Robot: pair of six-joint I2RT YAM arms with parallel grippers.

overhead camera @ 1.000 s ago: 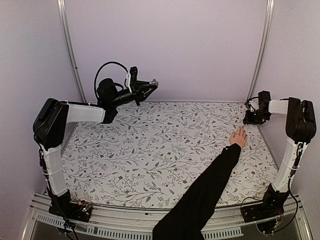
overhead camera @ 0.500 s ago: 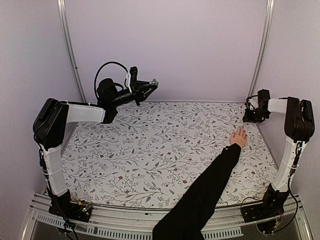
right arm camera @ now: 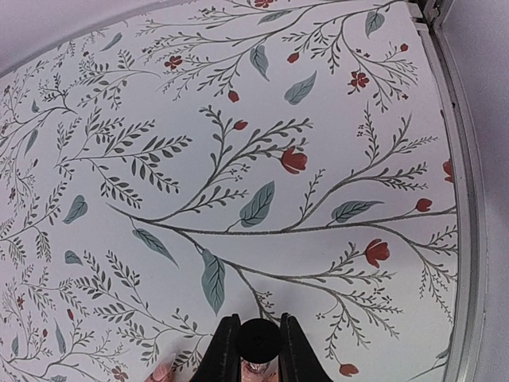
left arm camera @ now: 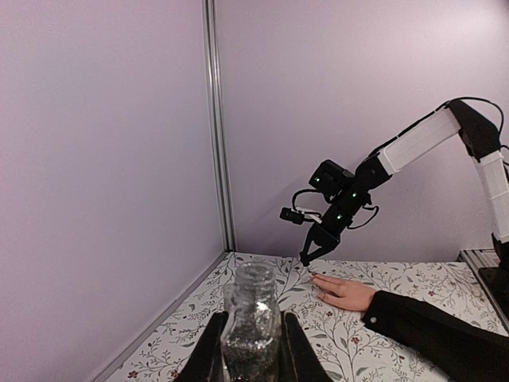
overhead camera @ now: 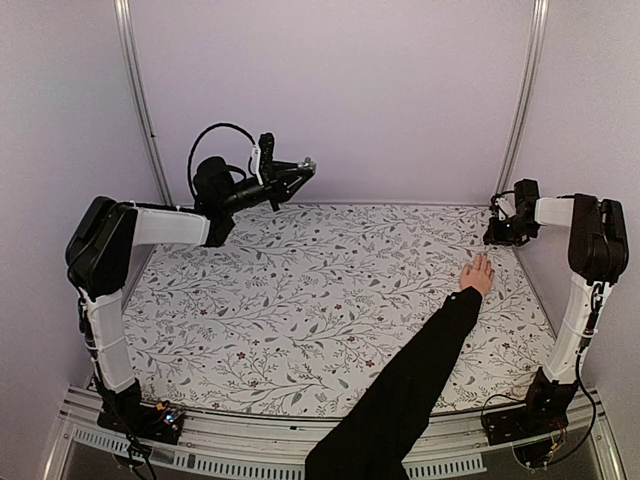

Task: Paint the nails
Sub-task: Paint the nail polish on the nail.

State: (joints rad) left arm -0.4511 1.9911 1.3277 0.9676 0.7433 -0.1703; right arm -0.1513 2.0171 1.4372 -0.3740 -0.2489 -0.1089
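A bare hand (overhead camera: 478, 274) in a long black sleeve (overhead camera: 400, 390) lies flat on the flowered table, fingers pointing to the far right corner. Its nails (left arm camera: 314, 276) are tiny; two fingertips show at the bottom of the right wrist view. My right gripper (overhead camera: 492, 238) hovers just beyond the fingertips, shut on a round black cap (right arm camera: 258, 341) pointing down at the table. Any brush under the cap is hidden. My left gripper (overhead camera: 305, 165) is raised just left of the middle, shut on an uncapped clear glass bottle (left arm camera: 253, 326) of glittery polish.
The table (overhead camera: 300, 290) has a leaf and red flower print. A metal rail (right arm camera: 469, 239) runs along its right edge close to my right gripper. Lilac walls and upright posts (overhead camera: 135, 90) close in the back and sides.
My right gripper has edged slightly left by the fingertips. The hand, the left arm and the bottle have not moved.
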